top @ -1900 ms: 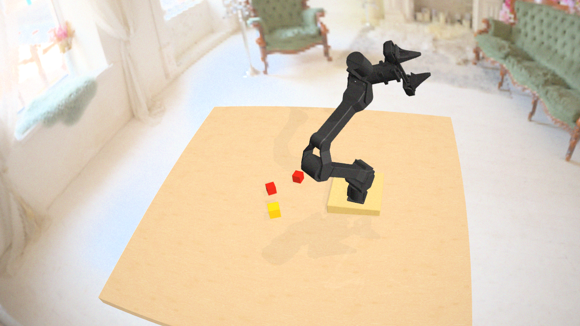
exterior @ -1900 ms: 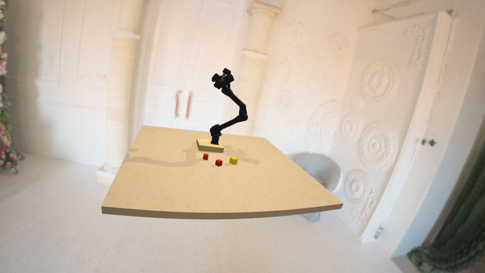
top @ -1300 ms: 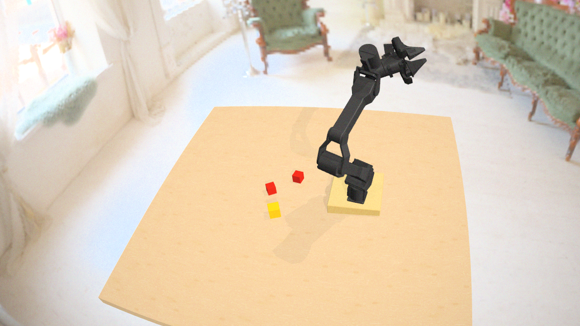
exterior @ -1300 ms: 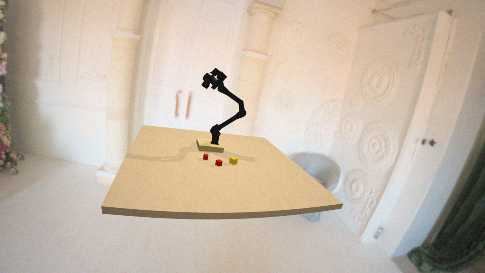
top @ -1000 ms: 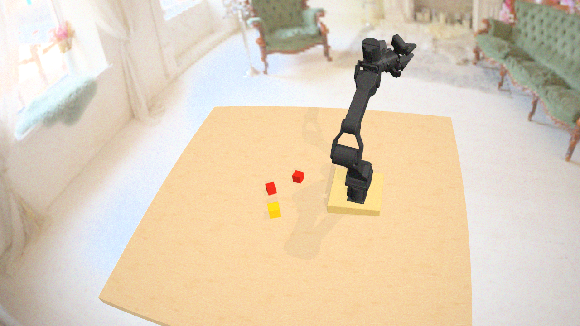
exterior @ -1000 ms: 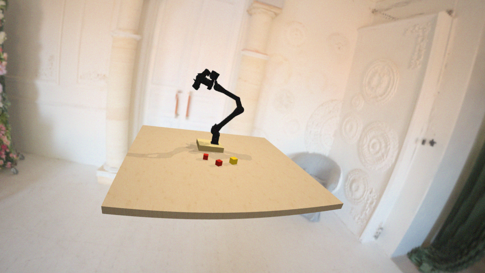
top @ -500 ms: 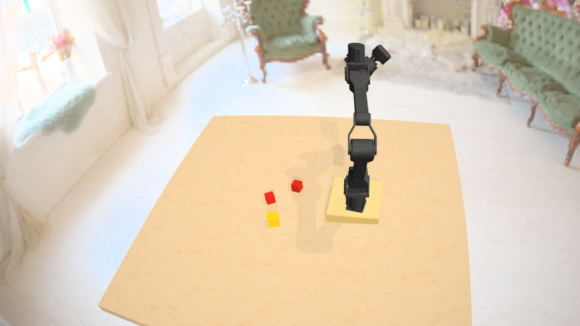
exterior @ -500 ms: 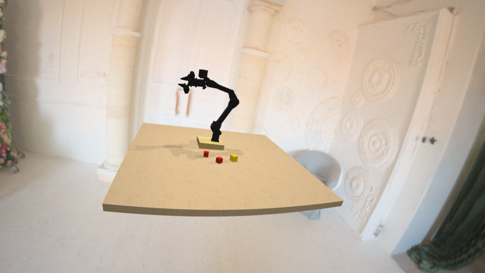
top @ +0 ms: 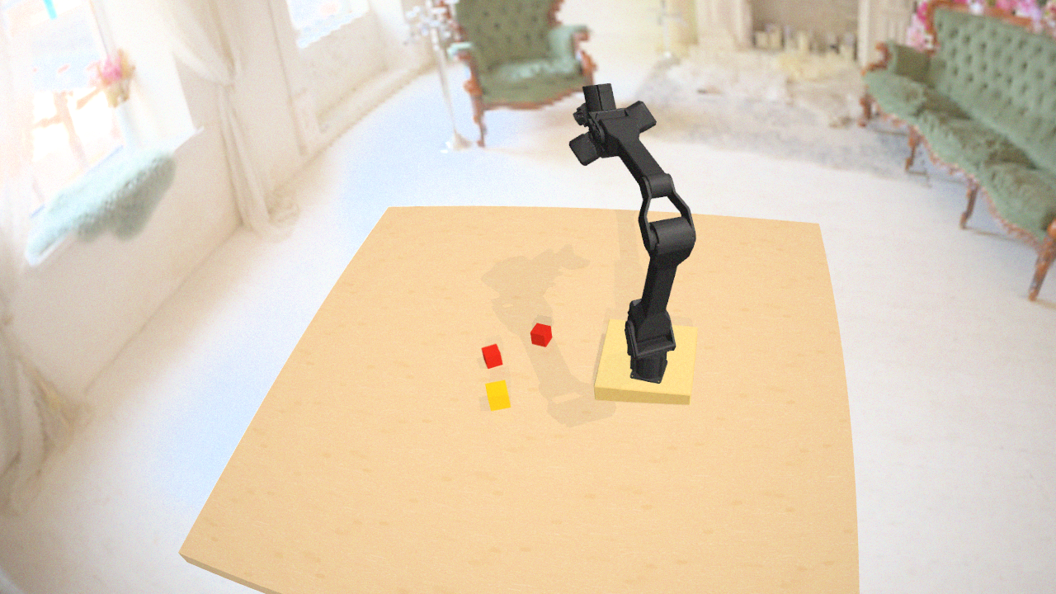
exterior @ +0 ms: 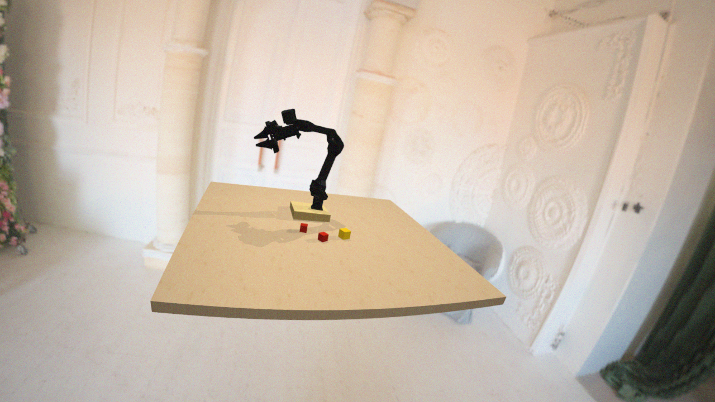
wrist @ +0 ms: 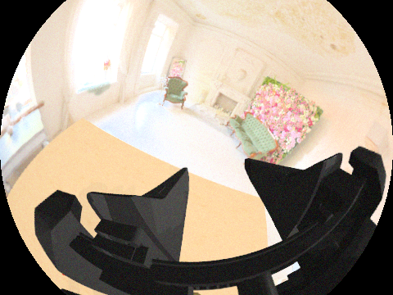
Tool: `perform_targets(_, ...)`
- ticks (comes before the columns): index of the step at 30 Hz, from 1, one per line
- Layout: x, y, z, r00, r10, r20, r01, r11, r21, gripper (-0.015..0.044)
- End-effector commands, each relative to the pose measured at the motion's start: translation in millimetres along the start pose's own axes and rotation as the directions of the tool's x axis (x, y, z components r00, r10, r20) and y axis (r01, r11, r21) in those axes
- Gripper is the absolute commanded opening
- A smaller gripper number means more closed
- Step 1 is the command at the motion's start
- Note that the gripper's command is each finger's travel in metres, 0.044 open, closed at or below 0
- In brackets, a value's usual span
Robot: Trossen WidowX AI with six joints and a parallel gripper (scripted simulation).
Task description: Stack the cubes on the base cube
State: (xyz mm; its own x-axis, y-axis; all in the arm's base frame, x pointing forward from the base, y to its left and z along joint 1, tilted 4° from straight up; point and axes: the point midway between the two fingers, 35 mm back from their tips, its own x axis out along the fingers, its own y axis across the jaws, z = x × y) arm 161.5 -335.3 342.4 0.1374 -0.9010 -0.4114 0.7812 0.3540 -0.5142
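Note:
The yellow base cube [top: 497, 395] [exterior: 344, 233] rests on the table. One red cube [top: 492, 355] [exterior: 323, 237] lies a short way from it, turned at an angle. The other red cube [top: 541, 335] [exterior: 304, 228] lies closer to the arm's base, also turned. All three stand apart, with nothing on top of them. My gripper [exterior: 256, 141] [wrist: 216, 167] is raised high above the table, far from the cubes. Its fingers are apart with nothing between them. In the top view the fingers are mostly hidden behind the wrist parts.
The arm stands on a pale yellow slab [top: 612, 369] [exterior: 305, 214], to the right of the cubes in the top view. The wooden table [top: 664, 502] [exterior: 239, 285] [wrist: 53, 164] carries everything; its far edges show in the wrist view. The arm's shadow falls beside the cubes.

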Motion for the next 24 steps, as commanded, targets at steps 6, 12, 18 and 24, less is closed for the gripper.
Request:
perform_targets(6, 0, 104, 1, 0.954, 0.289, -0.08, -0.282, 0.955, 0.094, 0.0265)
perform_targets(12, -16, 174, -9, 0.877, 0.448, -0.171, -0.425, 0.891, 0.158, 0.0265)
perform_targets(18, -42, 237, -26, 0.777, 0.562, -0.284, -0.517, 0.827, 0.223, 0.0265)
perform_targets(24, -77, 291, -50, 0.665, 0.623, -0.412, -0.558, 0.781, 0.281, 0.0265)
